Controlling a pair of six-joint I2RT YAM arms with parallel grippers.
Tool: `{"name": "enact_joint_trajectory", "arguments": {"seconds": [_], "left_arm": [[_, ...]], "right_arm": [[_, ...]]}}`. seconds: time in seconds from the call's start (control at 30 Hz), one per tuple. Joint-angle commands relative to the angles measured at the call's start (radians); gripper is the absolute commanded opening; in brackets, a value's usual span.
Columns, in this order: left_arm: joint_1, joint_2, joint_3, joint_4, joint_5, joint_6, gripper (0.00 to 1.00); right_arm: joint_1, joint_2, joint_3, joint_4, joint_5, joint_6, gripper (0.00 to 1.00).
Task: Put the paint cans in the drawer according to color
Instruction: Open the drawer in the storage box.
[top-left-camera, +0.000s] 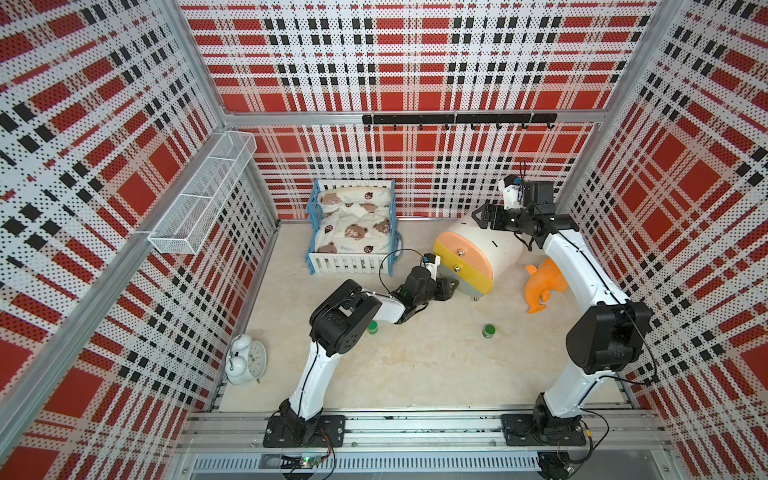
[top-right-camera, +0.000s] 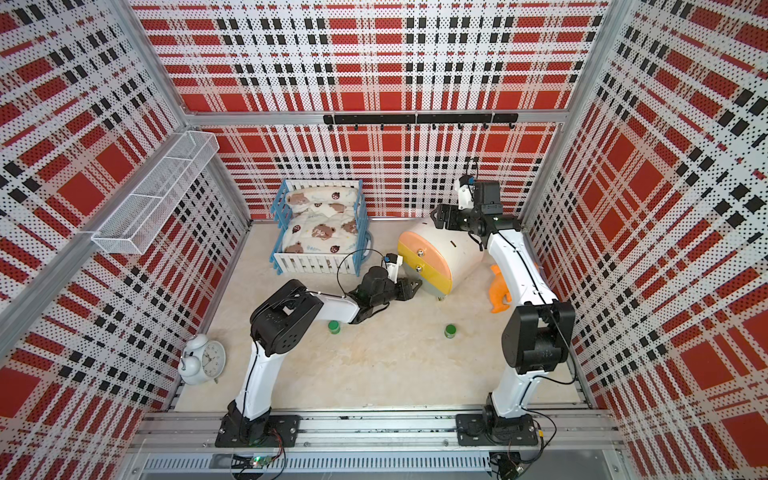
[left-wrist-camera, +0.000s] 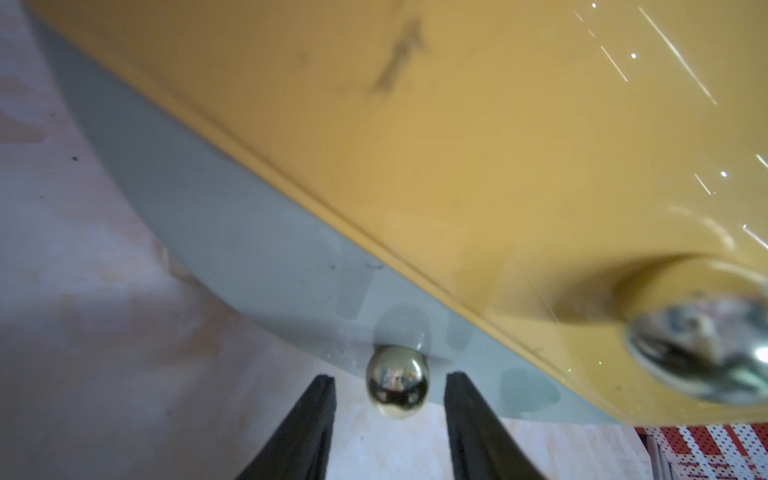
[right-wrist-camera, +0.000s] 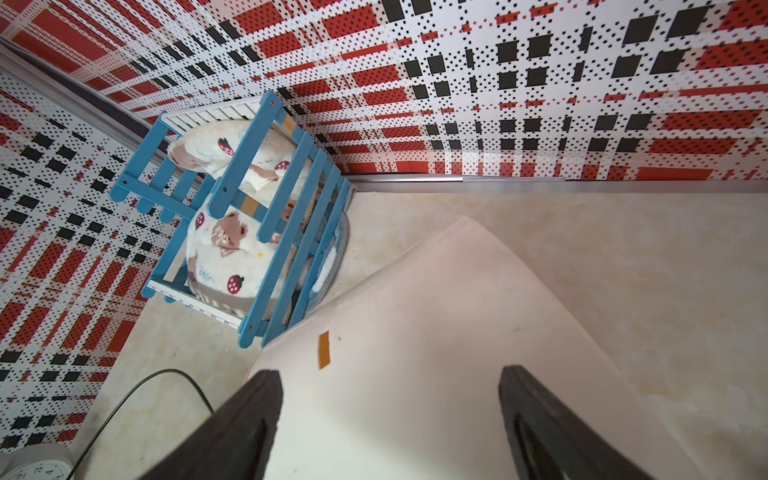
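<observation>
Left wrist: left fingers (left-wrist-camera: 307, 428) ajar astride closed grey drawer's (left-wrist-camera: 232, 249) knob (left-wrist-camera: 397, 380); right fingers (right-wrist-camera: 232, 432) wide.

Tabletop (top-left-camera: 415, 374): cans (top-left-camera: 489, 331), drawer unit (top-left-camera: 478, 253), crib (top-left-camera: 353, 262), clock (top-left-camera: 249, 361)

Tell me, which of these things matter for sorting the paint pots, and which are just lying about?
Part of the job: one green paint can; another green paint can; drawer cabinet; grey drawer's knob.
Just lying about: alarm clock; doll bed; orange toy; wire basket; hook rail.
</observation>
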Motion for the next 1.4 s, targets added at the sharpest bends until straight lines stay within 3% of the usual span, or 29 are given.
{"name": "enact_joint_trajectory", "arguments": {"seconds": [0.0,0.8,1.37], "left_arm": [[-0.003,0.020,0.033,0.026,0.002,-0.001,0.43],[0.002,0.011,0.014,0.038,0.000,0.011,0.25],[0.018,-0.159,-0.214,0.036,0.018,0.076,0.24]], "right_arm": [[0.012,0.013,0.037,-0.001,-0.002,0.002,0.88],[0.014,0.044,0.043,-0.016,0.015,-0.013,0.86],[0.014,0.057,0.041,-0.044,0.068,-0.044,0.86]]}}
